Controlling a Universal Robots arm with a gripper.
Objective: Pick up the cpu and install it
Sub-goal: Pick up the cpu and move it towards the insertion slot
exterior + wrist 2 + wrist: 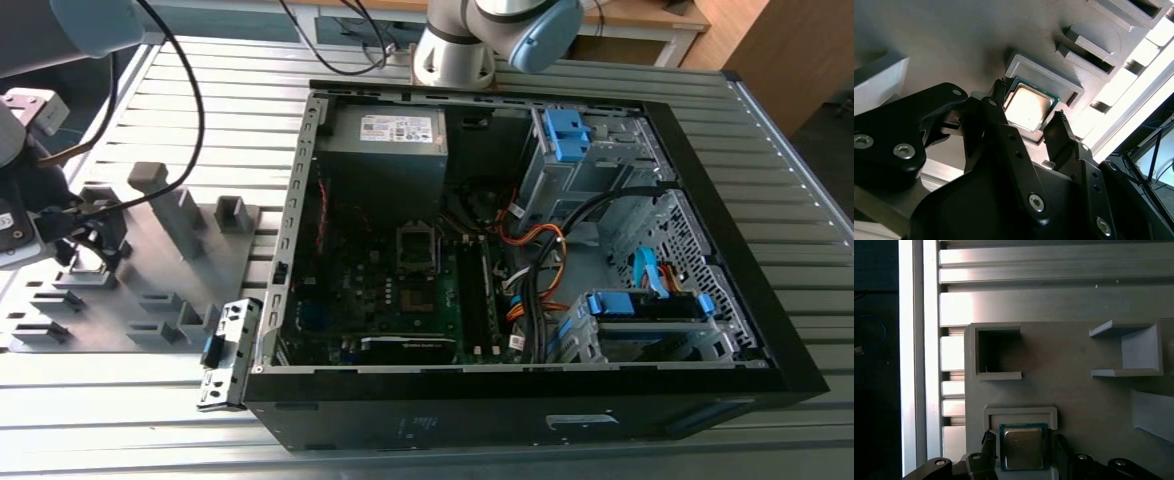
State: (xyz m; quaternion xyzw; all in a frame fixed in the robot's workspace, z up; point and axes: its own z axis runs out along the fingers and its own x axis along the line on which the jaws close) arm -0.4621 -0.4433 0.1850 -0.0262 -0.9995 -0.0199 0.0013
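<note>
Here's the small flat square cpu (1023, 448), silver-grey metal on top with a thin green rim, lying flat in a shallow raised pocket (1020, 412) of the pale grey moulded holder plate (1079, 390). The second wrist view shows the cpu (1030, 106) from close up, bright and level in its pocket (1054, 75). The black two-fingered gripper (1024, 440) is right over it. Its fingers (1060, 451) stand apart, one on each side of the chip, with a sliver of grey plate showing between pad and rim, so they straddle it without clamping. In the second wrist view the gripper (1029, 103) brackets the chip the same way, with one finger (995, 112) just beside its edge. Other pockets in the plate stand nearby, among them a square walled one (998, 351). In the exterior view, the gripper (80, 240) hangs over the holder plate (147, 300) at the exterior view's left, on the slatted aluminium table (120, 420). Well apart, toward the exterior view's right, the large black computer case (787, 370) lies open. The silver-grey rectangular socket frame (416, 248) sits on the board inside.
</note>
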